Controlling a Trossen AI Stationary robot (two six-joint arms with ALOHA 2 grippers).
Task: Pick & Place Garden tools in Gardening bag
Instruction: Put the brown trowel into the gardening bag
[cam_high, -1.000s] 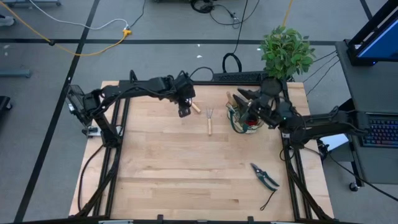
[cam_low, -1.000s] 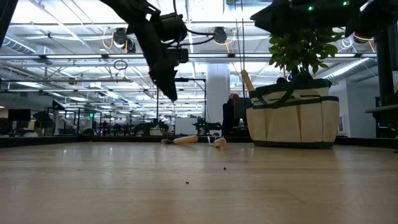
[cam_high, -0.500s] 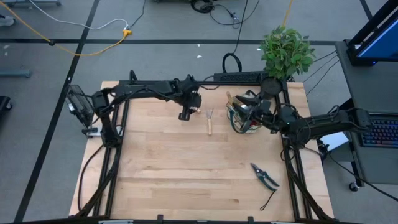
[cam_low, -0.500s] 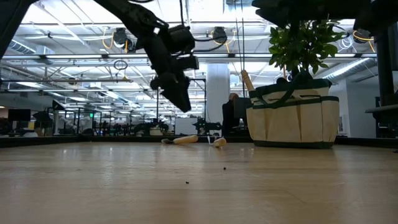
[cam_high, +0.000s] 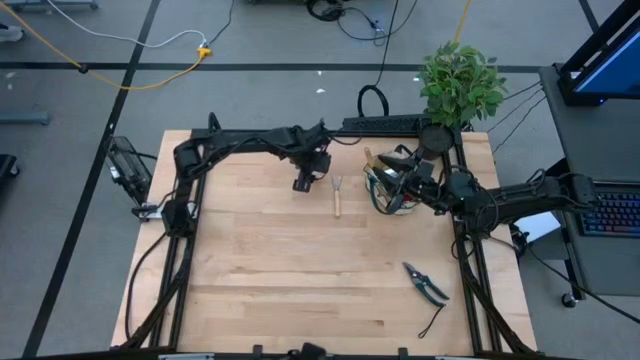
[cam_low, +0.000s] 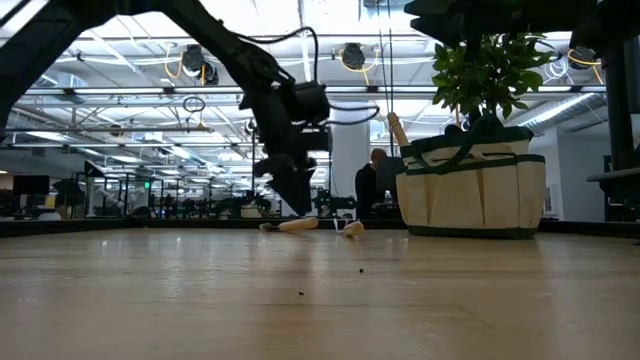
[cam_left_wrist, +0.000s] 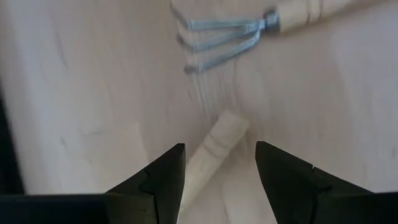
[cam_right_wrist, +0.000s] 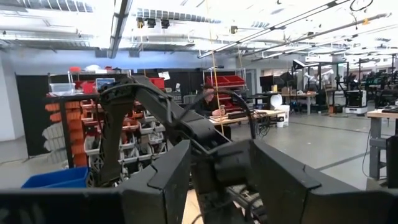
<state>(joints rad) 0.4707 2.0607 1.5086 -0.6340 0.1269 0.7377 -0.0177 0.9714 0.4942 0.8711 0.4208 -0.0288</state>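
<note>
Left gripper (cam_high: 305, 181) is hanging low over the back part of the light wooden bench (cam_high: 300, 280), fingers (cam_left_wrist: 163, 180) spread apart with nothing between them yet. Right under it, seen from the wrist, lies a pale wooden tool handle (cam_left_wrist: 211, 155) pointing into the gap, and just past that a small metal hand rake with a wooden handle (cam_high: 337, 195). Over near the bench's back right corner sits the round beige fabric gardening bag with dark green trim (cam_low: 470, 195), a wooden handle already poking out of it. Right gripper (cam_high: 405, 180) hovers over the bag, fingers parted. Dark-handled pruning shears (cam_high: 425, 283) lie well apart, toward the front right, and a leafy green potted plant (cam_high: 458, 85) stands behind the bag.
</note>
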